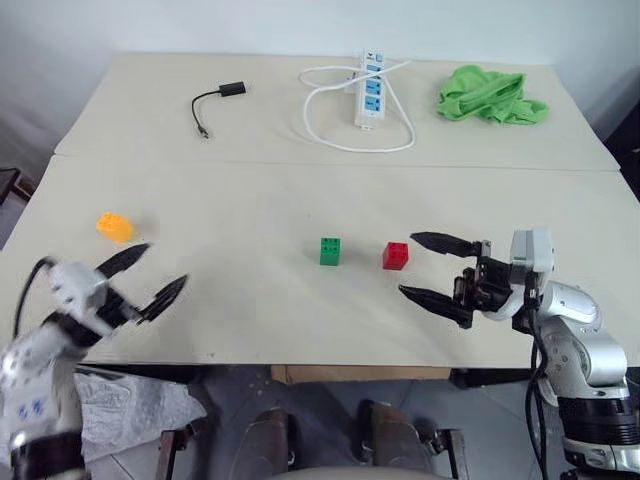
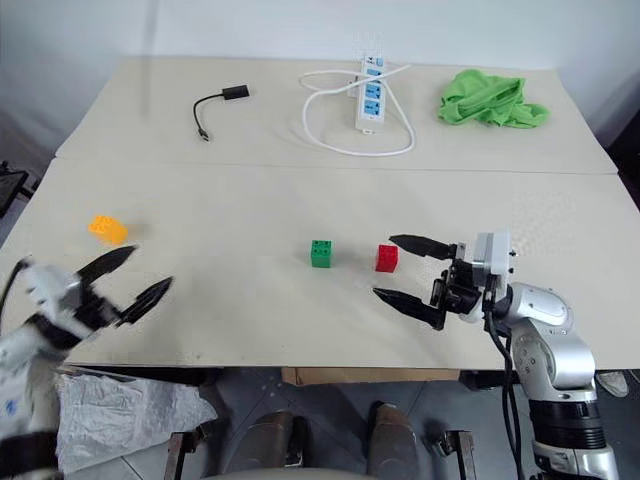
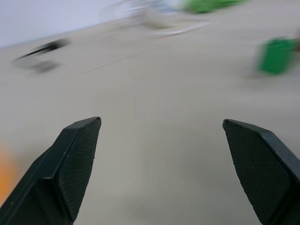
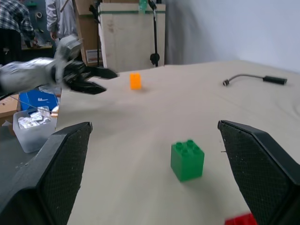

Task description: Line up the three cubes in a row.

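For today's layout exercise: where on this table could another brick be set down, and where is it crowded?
Free: the wide stretch between the orange-yellow brick and green brick. Crowded: the far side, with black cable, power strip and green cloth, and beside the red brick.

You have three cubes on the table [image 1: 250,190]: one orange-yellow cube [image 1: 114,227] near the left edge, one green cube [image 1: 330,251] and one red cube [image 1: 395,256] side by side toward the front edge. Along the far edge you count one white power strip [image 1: 371,88] with its cord, one black adapter cable [image 1: 215,102], and one green cloth [image 1: 490,96] by the far right corner.
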